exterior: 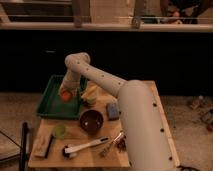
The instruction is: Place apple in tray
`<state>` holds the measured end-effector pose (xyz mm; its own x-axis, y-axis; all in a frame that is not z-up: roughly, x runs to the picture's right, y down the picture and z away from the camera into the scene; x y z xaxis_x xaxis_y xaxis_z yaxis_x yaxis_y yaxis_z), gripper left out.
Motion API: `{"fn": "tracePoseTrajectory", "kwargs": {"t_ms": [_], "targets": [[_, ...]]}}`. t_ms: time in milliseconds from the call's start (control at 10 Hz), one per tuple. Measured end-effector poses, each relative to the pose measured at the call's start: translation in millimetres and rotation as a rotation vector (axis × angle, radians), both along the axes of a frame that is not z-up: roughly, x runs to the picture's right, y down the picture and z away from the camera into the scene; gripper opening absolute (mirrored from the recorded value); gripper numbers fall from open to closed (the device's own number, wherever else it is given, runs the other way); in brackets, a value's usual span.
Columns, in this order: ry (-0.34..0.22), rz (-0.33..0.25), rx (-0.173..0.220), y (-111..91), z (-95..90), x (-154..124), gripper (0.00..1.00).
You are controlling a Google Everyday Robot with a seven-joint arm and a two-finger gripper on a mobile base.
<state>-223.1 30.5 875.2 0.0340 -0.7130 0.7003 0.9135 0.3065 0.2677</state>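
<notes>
Left of centre in the frame, the gripper (66,93) hangs low over the large shallow green plastic tray (50,102), right at the small round orange-red apple (65,95) near the tray's right side. How the gripper stands — cannot tell.

We note dim warm indoor light, black band behind, soft overall blur, tool (67,93) murky over tray (48,107), faint shadows on table (90,155), no glare.
</notes>
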Motion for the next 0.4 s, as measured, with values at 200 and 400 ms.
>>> {"fn": "tracePoseTrajectory", "kwargs": {"t_ms": [200,400], "targets": [[-0.014,-0.008,0.004,-1.4,-0.1,-3.1,0.70],[-0.019,-0.014,0.008,-3.3,0.1,-4.1,0.80]]}}
